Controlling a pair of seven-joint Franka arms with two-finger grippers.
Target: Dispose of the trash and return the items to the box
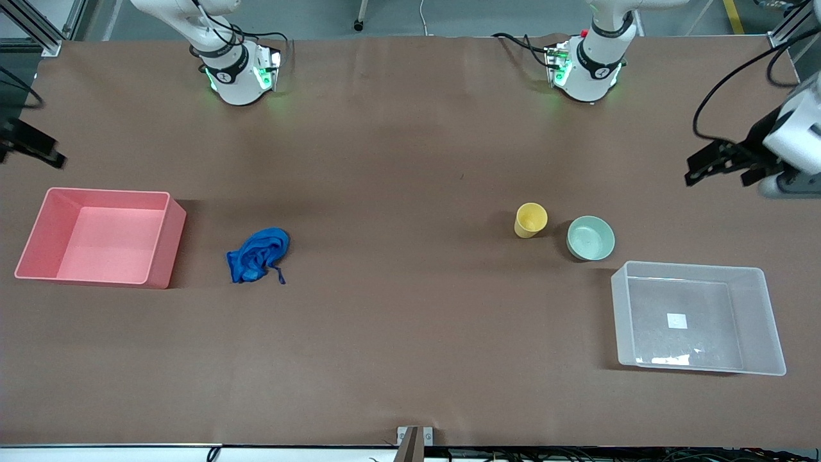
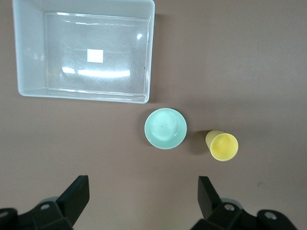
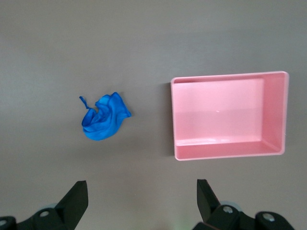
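Observation:
The blue cloth wad (image 1: 258, 255) lies on the brown table beside the pink bin, its string trailing; it also shows in the right wrist view (image 3: 104, 118). The yellow cup (image 1: 530, 219) stands upright beside the mint-green bowl (image 1: 590, 237); both show in the left wrist view, cup (image 2: 222, 145) and bowl (image 2: 165, 128). The clear box (image 1: 766, 321) with a white label stands nearer the front camera than the bowl and is empty; it also shows in the left wrist view (image 2: 151, 52). My left gripper (image 1: 715, 176) (image 2: 144, 191) hovers open and empty at the left arm's end. My right gripper (image 1: 38, 149) (image 3: 142, 191) hovers open and empty at the right arm's end.
An empty pink bin (image 1: 168, 237) stands at the right arm's end of the table, also in the right wrist view (image 3: 283, 115). Both arm bases (image 1: 240, 70) (image 1: 587, 67) stand along the table edge farthest from the front camera.

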